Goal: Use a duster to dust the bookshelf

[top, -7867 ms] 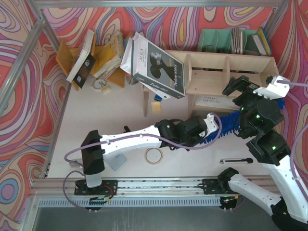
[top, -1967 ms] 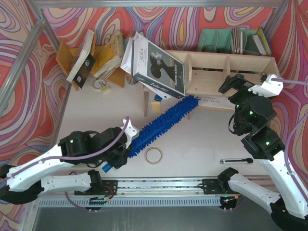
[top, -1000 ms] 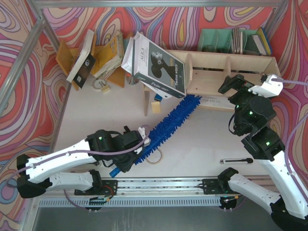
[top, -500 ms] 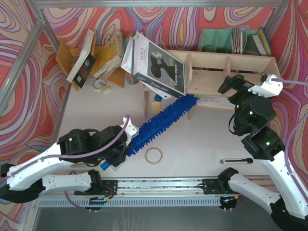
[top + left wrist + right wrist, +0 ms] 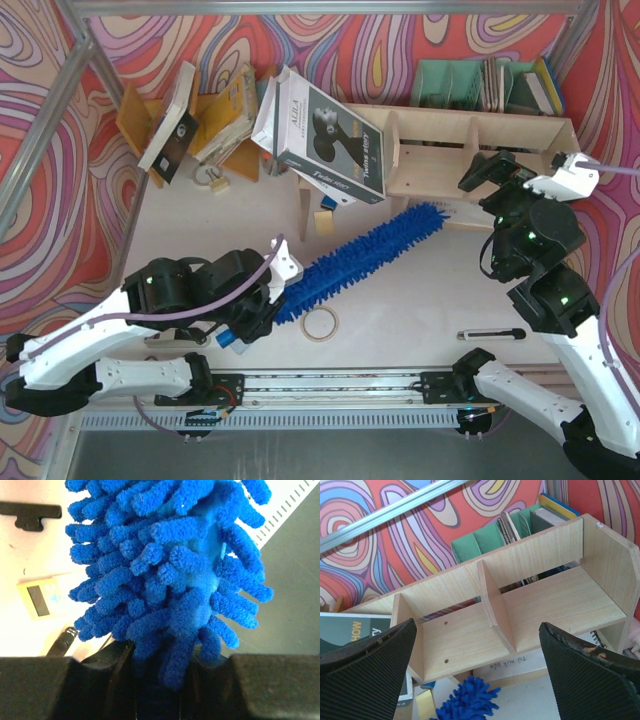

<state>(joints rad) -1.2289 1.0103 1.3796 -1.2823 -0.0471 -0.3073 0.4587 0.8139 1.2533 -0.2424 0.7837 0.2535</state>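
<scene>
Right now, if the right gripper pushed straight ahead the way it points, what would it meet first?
Probably the bookshelf: the open right gripper aims at its upright divider. The duster tip sits below that line; depth is unclear.

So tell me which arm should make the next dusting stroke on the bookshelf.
Left. The left fingers are shut on the duster, its head pointing at the bookshelf; the right fingers stand open and empty above it.
</scene>
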